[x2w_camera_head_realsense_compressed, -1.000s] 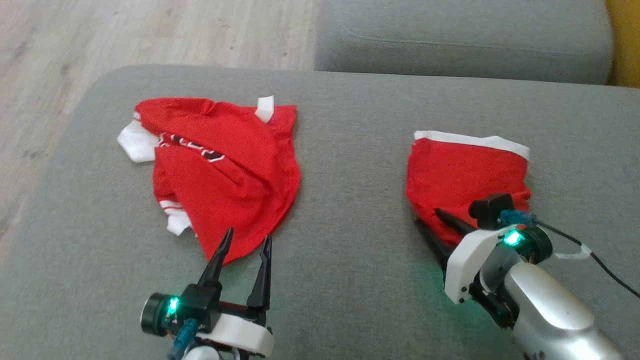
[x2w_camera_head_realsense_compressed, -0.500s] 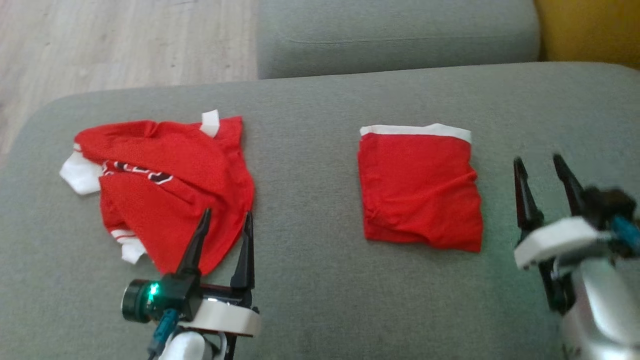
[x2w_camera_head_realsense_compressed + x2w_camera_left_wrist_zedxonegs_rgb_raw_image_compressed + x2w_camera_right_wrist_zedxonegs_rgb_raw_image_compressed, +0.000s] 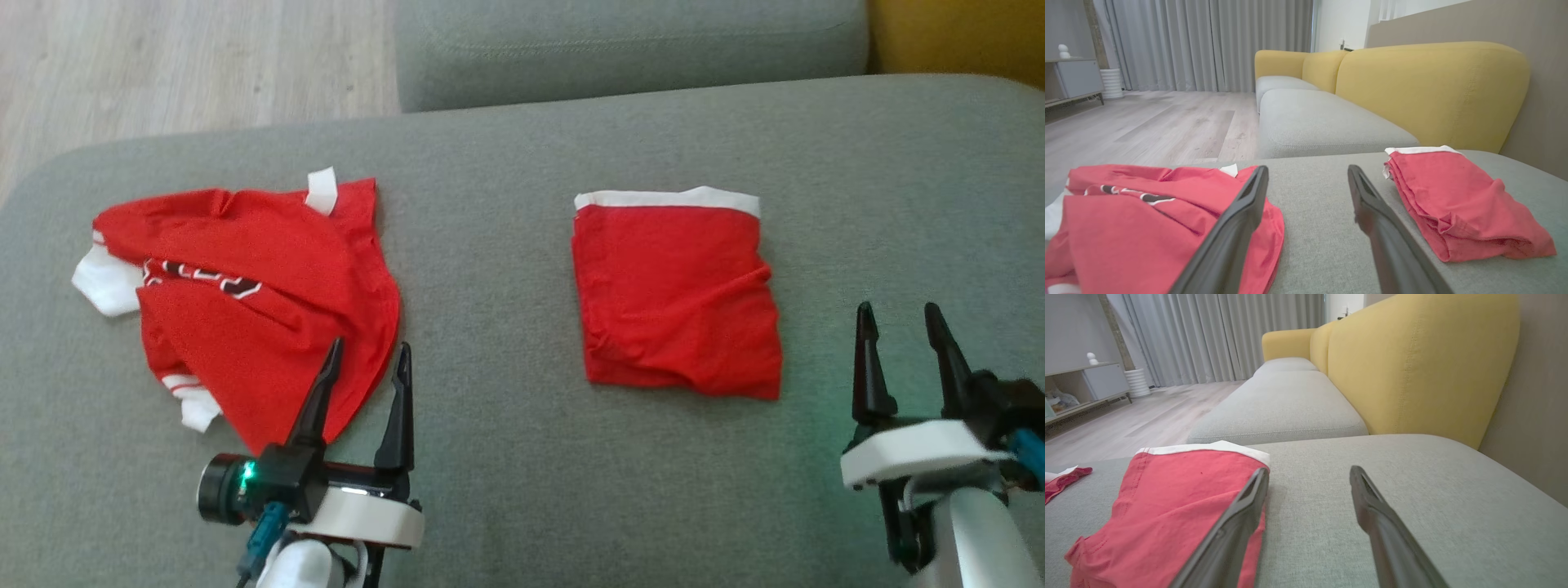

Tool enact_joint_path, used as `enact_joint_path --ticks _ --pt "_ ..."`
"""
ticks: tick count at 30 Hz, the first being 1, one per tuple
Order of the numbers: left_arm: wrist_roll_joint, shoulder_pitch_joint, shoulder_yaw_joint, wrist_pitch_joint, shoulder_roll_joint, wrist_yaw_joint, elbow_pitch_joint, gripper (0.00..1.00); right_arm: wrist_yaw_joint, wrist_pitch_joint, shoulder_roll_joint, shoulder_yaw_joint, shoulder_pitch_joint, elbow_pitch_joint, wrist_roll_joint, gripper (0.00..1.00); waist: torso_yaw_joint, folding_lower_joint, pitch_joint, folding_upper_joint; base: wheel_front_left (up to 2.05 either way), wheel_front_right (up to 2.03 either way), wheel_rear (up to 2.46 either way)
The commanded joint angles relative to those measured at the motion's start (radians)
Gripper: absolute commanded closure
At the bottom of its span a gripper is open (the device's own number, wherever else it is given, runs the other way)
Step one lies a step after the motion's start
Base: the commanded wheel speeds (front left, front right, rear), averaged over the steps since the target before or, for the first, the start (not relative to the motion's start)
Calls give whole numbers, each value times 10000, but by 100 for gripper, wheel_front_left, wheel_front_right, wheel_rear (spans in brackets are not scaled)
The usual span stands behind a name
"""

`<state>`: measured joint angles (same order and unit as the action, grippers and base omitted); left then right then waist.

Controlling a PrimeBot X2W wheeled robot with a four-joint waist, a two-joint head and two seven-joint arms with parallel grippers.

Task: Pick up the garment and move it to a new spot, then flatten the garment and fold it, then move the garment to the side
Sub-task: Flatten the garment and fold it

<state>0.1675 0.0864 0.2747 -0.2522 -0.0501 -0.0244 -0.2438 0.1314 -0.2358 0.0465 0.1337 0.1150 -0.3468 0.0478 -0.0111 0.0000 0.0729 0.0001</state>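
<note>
A folded red garment (image 3: 673,294) with a white band along its far edge lies flat on the grey sofa seat (image 3: 506,474); it also shows in the left wrist view (image 3: 1457,200) and the right wrist view (image 3: 1167,498). My right gripper (image 3: 898,309) stands open just right of it and nearer to me, touching nothing (image 3: 1309,470). A crumpled red shirt (image 3: 245,294) with white trim and lettering lies to the left (image 3: 1126,216). My left gripper (image 3: 369,347) is open at the shirt's near edge, nothing between its fingers (image 3: 1307,169).
A second grey seat cushion (image 3: 629,41) adjoins at the back, with a yellow backrest (image 3: 1412,367) along the right. Wooden floor (image 3: 163,65) lies beyond the seat's left and far edges. Bare seat runs between the two garments and right of the folded one.
My right gripper has opened, let go of the folded garment's near corner and drawn back to its right. The garment now lies flat. The head camera has turned; the left gripper has moved a little.
</note>
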Motion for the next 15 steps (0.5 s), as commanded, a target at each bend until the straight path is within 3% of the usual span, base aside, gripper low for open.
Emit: enact_joint_path --ticks 1,2,3,4,5,15 --pt "-25 500 -252 -95 -9 80 244 0 -7 122 40 -273 633 396 116 0 203 0 229 -1 0 0 0" --pt "-29 546 -240 -95 -8 94 235 0 -7 219 40 -313 764 389 166 7 283 0 344 -1 0 0 0" --pt "-30 591 -236 -95 -8 105 218 0 -7 327 40 -356 915 355 202 75 361 0 450 -1 0 0 0" --pt "-30 591 -236 -95 -8 105 218 0 -7 327 40 -356 915 355 202 75 361 0 450 -1 0 0 0" --pt "-33 632 -230 -95 -7 120 197 0 -7 458 40 -382 1081 278 251 100 440 0 563 -1 0 0 0" --pt "-48 1244 -45 -95 -3 326 51 0 -7 1198 38 -724 3281 -2025 -54 100 1444 0 1677 -1 0 0 0"
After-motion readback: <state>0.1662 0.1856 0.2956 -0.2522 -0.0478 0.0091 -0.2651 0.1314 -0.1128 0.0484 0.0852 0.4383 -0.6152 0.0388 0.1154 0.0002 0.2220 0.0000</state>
